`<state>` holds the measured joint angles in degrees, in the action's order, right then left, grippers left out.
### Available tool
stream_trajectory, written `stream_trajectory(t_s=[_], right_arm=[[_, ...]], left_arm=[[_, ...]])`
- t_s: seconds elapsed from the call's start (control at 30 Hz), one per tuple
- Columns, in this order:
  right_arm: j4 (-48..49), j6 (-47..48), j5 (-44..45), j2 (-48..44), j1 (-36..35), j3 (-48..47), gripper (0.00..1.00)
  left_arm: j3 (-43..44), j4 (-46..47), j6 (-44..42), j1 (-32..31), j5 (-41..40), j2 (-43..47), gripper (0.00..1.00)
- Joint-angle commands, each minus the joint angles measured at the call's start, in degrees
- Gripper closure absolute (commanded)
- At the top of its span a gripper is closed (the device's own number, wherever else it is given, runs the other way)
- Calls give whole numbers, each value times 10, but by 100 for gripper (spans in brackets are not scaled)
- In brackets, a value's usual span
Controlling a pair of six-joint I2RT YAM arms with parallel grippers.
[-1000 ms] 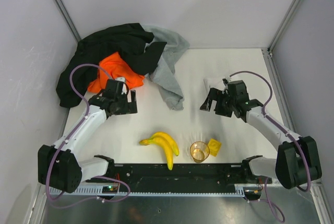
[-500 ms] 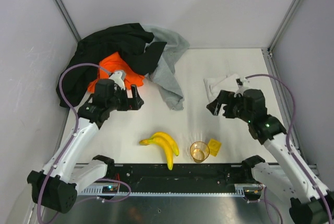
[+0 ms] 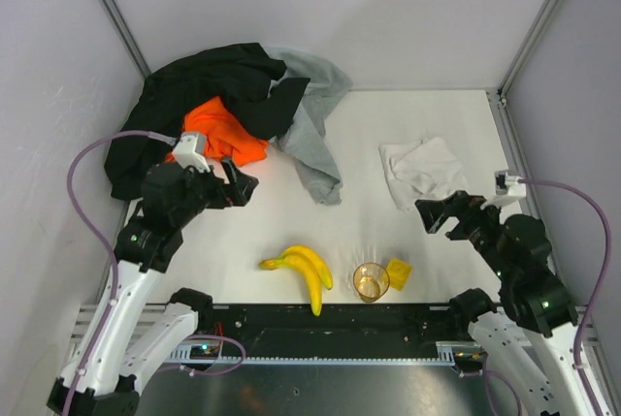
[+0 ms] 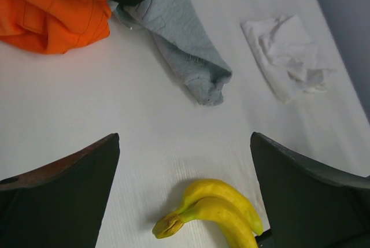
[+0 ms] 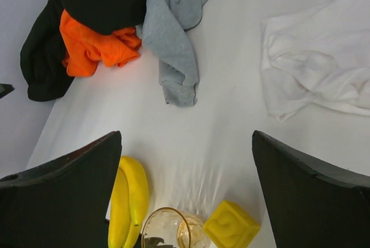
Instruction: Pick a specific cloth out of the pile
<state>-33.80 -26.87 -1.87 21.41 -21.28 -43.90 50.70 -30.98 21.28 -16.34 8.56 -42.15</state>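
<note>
The small white cloth (image 3: 422, 170) lies crumpled on the table at the right, apart from the pile; it shows in the left wrist view (image 4: 286, 54) and the right wrist view (image 5: 315, 74). The pile sits at the back left: a black garment (image 3: 209, 86), an orange cloth (image 3: 218, 135) and a long grey cloth (image 3: 312, 140). My left gripper (image 3: 240, 186) is open and empty, raised just in front of the orange cloth. My right gripper (image 3: 439, 216) is open and empty, raised near the white cloth's near edge.
Two bananas (image 3: 304, 272) lie near the front middle. An amber glass (image 3: 370, 281) and a yellow block (image 3: 398, 272) stand to their right. White walls with metal posts close in the table on three sides.
Both arms have pulled back toward their bases and risen. My right gripper moved off the white cloth, which now lies uncovered. My left gripper backed away slightly from the orange cloth.
</note>
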Motion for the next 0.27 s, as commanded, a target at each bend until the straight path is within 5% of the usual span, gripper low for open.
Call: stream_trajectory(t_s=[0.0, 0.23], right_arm=[[-13, -3, 77, -48, -2, -1, 1], [7, 19, 90, -55, -3, 0, 1]], left_arm=[[34, 14, 34, -4, -16, 46, 0], [31, 32, 31, -4, -11, 84, 0]])
